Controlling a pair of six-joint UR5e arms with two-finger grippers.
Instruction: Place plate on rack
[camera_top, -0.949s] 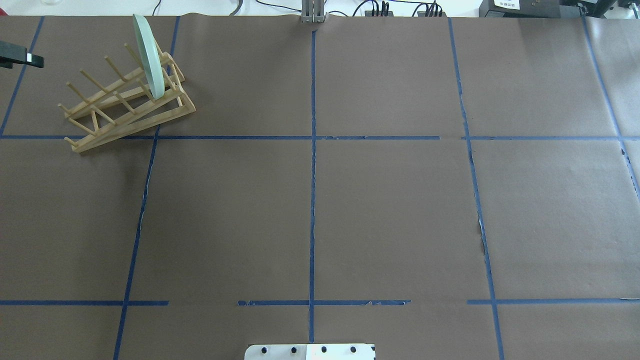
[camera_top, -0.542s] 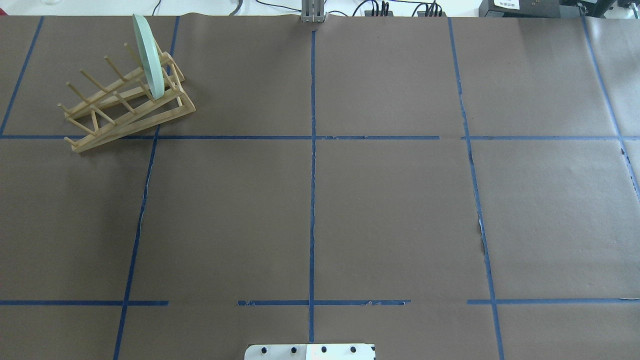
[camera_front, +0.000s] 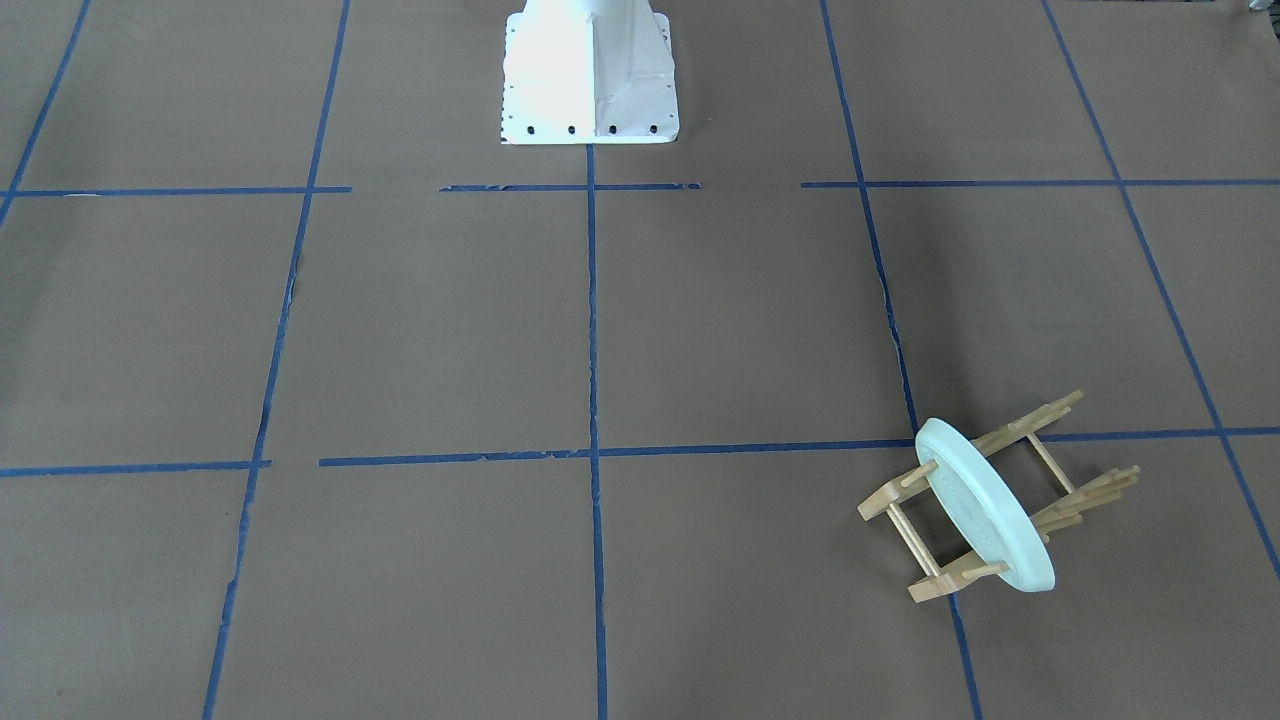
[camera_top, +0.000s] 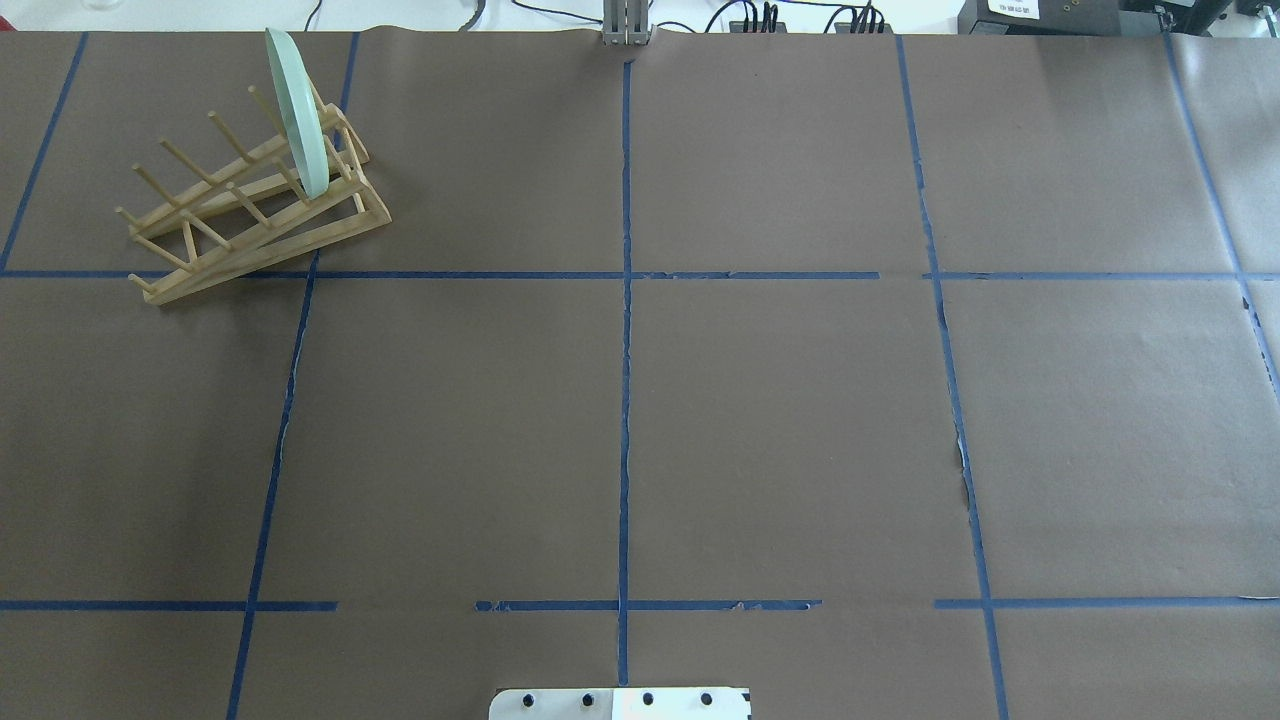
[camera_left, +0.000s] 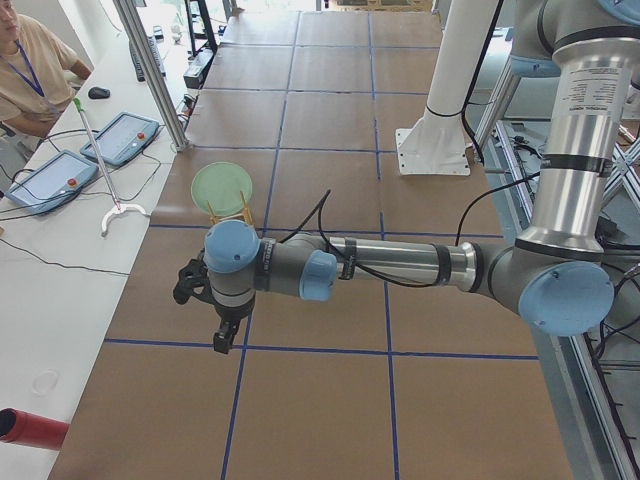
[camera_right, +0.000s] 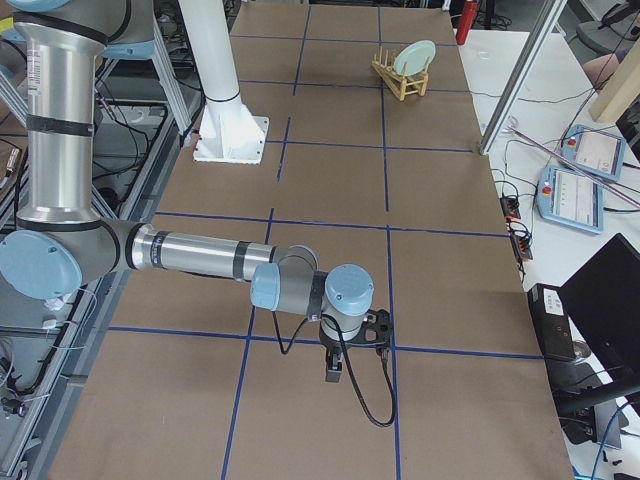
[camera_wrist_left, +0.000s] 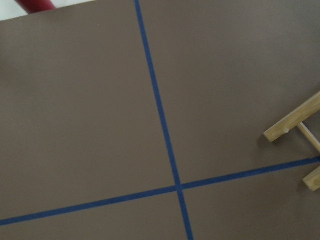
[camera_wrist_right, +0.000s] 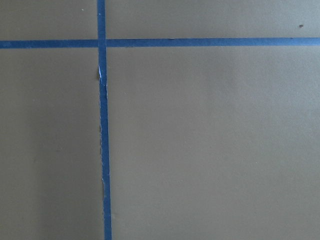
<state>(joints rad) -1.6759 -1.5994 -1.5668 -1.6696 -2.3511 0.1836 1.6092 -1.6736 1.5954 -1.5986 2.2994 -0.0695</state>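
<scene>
The pale mint-green plate (camera_top: 298, 115) stands on edge between the pegs at the far end of the light wooden rack (camera_top: 250, 215), at the table's far left. Both show in the front view, plate (camera_front: 985, 520) and rack (camera_front: 1020, 428), and in the side views, plate (camera_left: 221, 187) and rack. One end of the rack (camera_wrist_left: 292, 122) shows in the left wrist view. My left gripper (camera_left: 222, 335) hangs over the table well apart from the rack; I cannot tell if it is open. My right gripper (camera_right: 335, 368) hangs over the table's far other end; I cannot tell its state.
Brown paper with a blue tape grid (camera_top: 625, 275) covers the table. The white robot base (camera_front: 590, 80) stands at the near middle. A red cylinder (camera_left: 30, 428) lies off the left end. An operator's bench with tablets (camera_left: 60, 175) runs along the far side.
The left gripper's black tip, at the overhead view's left edge 0.9 s ago, has left that view. Plate and rack have not moved.
</scene>
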